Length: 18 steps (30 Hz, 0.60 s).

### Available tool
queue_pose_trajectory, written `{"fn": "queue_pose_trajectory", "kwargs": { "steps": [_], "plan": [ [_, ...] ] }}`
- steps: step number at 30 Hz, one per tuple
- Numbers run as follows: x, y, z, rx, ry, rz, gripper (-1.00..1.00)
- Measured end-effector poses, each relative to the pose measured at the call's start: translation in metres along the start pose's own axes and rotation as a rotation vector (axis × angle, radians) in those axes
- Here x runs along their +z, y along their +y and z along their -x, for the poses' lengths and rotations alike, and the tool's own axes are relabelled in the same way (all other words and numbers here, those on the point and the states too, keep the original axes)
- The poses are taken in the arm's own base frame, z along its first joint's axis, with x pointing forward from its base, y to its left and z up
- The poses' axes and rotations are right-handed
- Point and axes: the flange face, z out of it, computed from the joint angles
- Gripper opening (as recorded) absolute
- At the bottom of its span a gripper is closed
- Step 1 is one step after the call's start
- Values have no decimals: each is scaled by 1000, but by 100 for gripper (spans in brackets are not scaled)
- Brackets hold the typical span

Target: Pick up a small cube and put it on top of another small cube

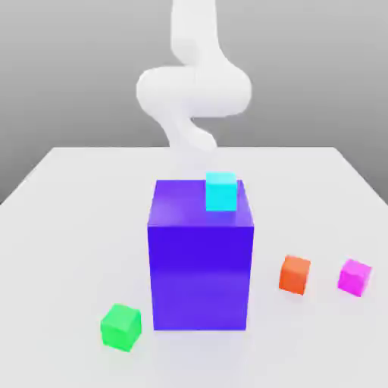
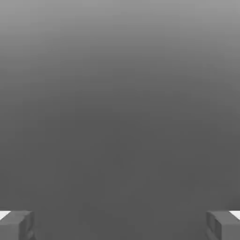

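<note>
Three small cubes around tall blue block (image 1: 200, 265), magenta small cube (image 1: 355, 276) beside orange cube (image 1: 295, 273), jaws released

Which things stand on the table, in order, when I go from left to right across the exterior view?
green cube → blue block → orange cube → pink cube. The cyan cube sits on top of the block, so I leave it out of the order.

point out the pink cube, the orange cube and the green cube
pink cube (image 1: 355, 276), exterior view, front face
orange cube (image 1: 295, 274), exterior view, front face
green cube (image 1: 120, 326), exterior view, front face
</note>
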Motion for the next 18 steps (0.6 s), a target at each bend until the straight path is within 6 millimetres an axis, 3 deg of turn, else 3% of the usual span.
{"fn": "queue_pose_trajectory", "kwargs": {
  "steps": [8, 13, 18],
  "plan": [
    [119, -42, 80, -496, -225, -32, 0],
    [178, -58, 151, -808, -353, -73, 0],
    [226, -64, 232, -1123, -473, -129, 0]
  ]
}}
